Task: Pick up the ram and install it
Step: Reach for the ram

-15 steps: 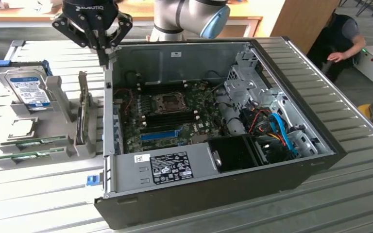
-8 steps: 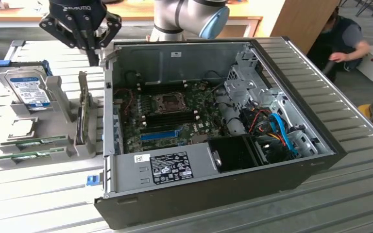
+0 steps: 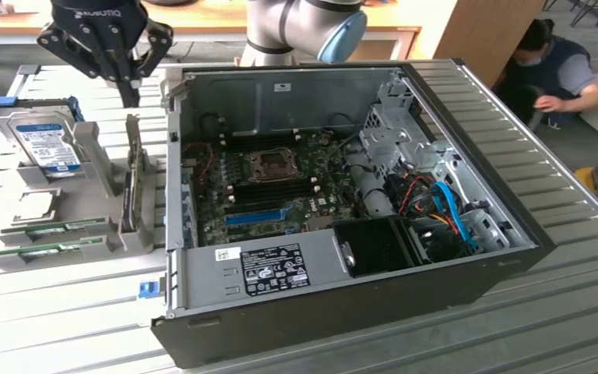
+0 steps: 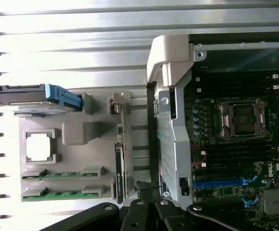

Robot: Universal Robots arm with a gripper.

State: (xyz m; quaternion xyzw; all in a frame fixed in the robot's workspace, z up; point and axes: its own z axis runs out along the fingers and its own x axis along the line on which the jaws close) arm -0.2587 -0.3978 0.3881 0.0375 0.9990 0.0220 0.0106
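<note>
A black computer case [image 3: 310, 312] is laid on its side on the ribbed metal desk [image 3: 548, 312], open at the top. A green motherboard [image 3: 268, 195] is exposed inside, with a square CPU socket [image 3: 274, 163] near its middle and a blue slot [image 3: 255, 216] close by. Blue cables [image 3: 453, 210] are bundled toward the exterior view's right. A hard drive [image 3: 47, 144] is stood upright in a gray holder [image 3: 96, 156] beside the case, and a silvery processor [image 3: 31, 205] is laid flat near it. A person [image 3: 554, 70] is seen crouched in the background.

A long, narrow green circuit-board ram stick [image 3: 60, 228] [image 4: 62, 174] stands on its long edge in a grey plastic holder [image 3: 71, 257] on the tabletop [image 3: 29, 312]. A second stick [image 3: 44, 249] [image 4: 62, 194] stands parallel just beside it.
</note>
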